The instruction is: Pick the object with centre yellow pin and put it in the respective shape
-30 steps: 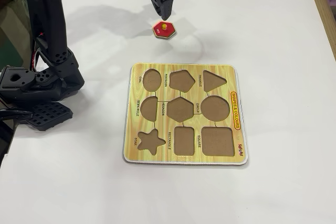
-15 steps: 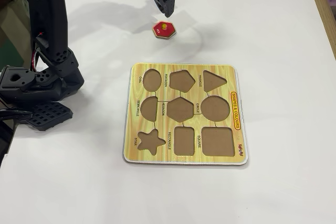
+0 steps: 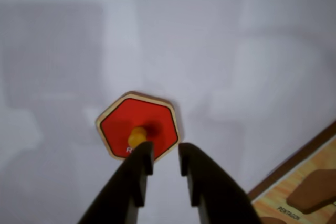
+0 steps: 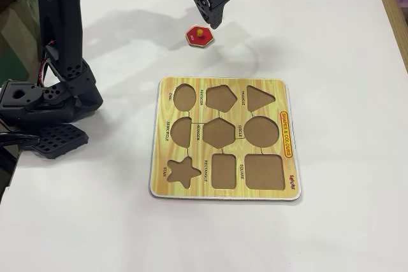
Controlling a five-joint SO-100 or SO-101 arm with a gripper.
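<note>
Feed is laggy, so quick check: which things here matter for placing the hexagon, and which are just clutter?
Job: red hexagon piece with yellow knob; HEXAGON cut-out; gripper, nearly shut above the piece.
Not needed: the board's other cut-outs, such as the pentagon and circle.

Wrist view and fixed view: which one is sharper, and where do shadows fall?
Wrist view: soft all over, the red hexagon piece and the gripper blurred, faint grey shadows on the white table. Fixed view: sharp, the labels of the shape board mostly readable, and a soft shadow of the arm lies on the table around the piece.
</note>
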